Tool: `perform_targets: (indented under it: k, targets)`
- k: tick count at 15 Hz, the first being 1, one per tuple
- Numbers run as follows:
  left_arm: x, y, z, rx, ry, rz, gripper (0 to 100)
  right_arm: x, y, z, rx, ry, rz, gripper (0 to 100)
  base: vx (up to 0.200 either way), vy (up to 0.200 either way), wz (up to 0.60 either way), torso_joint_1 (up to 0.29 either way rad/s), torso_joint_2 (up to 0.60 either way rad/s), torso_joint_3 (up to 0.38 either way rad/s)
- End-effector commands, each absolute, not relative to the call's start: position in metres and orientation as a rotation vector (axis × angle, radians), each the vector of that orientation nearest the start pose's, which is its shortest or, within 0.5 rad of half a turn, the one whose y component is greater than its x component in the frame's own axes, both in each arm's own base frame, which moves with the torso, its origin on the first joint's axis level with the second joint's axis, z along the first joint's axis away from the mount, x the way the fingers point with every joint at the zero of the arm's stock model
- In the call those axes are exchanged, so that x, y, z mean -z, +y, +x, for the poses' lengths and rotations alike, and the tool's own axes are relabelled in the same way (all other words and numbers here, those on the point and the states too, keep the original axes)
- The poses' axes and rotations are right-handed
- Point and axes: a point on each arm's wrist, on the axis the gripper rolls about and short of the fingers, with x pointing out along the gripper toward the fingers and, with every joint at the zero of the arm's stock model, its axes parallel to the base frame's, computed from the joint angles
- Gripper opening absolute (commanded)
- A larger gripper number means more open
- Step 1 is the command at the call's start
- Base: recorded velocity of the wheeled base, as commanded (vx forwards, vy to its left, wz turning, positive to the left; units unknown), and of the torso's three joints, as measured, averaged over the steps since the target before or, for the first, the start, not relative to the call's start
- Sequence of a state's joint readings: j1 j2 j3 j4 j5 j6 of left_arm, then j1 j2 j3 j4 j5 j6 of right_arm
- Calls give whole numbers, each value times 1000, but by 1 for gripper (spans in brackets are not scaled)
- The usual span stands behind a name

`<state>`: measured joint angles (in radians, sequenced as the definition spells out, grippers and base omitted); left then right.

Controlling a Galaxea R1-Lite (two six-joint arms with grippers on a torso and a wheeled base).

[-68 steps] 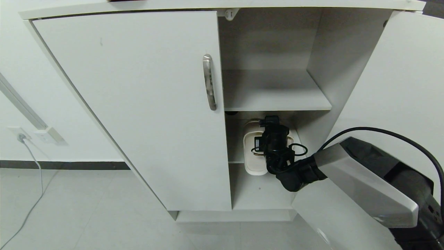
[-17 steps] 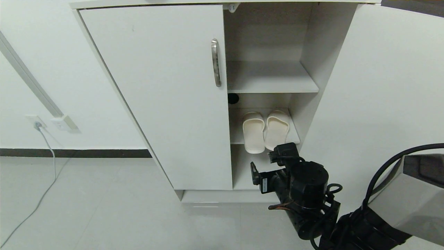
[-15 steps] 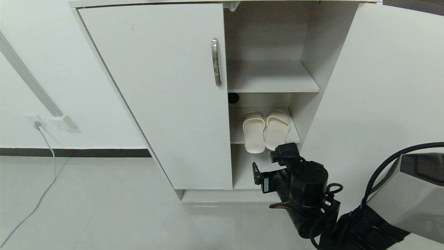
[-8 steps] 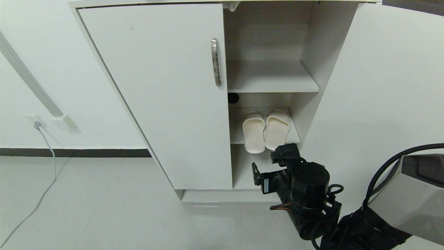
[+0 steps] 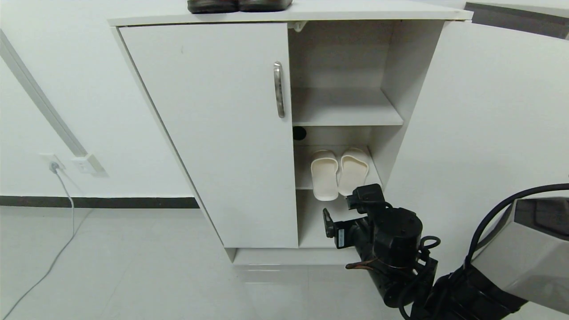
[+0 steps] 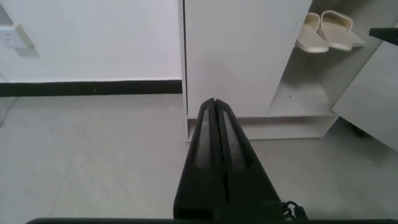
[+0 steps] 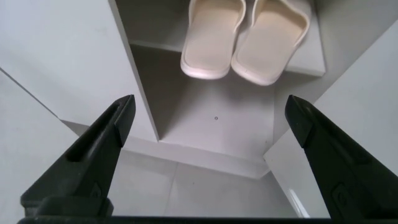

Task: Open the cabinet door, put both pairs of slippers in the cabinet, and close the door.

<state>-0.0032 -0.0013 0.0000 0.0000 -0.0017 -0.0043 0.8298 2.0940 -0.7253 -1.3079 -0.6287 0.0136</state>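
One pair is in, and your right fingers are wide open.
Your right gripper (image 5: pixel 346 208) holds nothing, its fingers (image 7: pixel 109 143) spread far apart. The white slippers (image 7: pixel 245 37) lie side by side on the middle shelf (image 5: pixel 375 181) of the cabinet (image 5: pixel 213 133), just ahead of the gap between those fingers. High above the fingers, on the cabinet top, sits a dark pair (image 5: pixel 238 5), maybe the other slippers; the edge cuts it off. Your left gripper (image 6: pixel 214 109) has its fingers pressed together, empty.
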Motion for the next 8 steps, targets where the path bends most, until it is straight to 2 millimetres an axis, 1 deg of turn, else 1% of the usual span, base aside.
perform_targets:
  k: [1,8]
  targets:
    - [-75,0,-23,5,0,-5,0,-98,255,250,-202,47,-27,100,0,0,0,7,2,198]
    - [-75,0,-23,5,0,-5,0,-96,255,250,-202,53,-32,100,0,0,0,3,1,204]
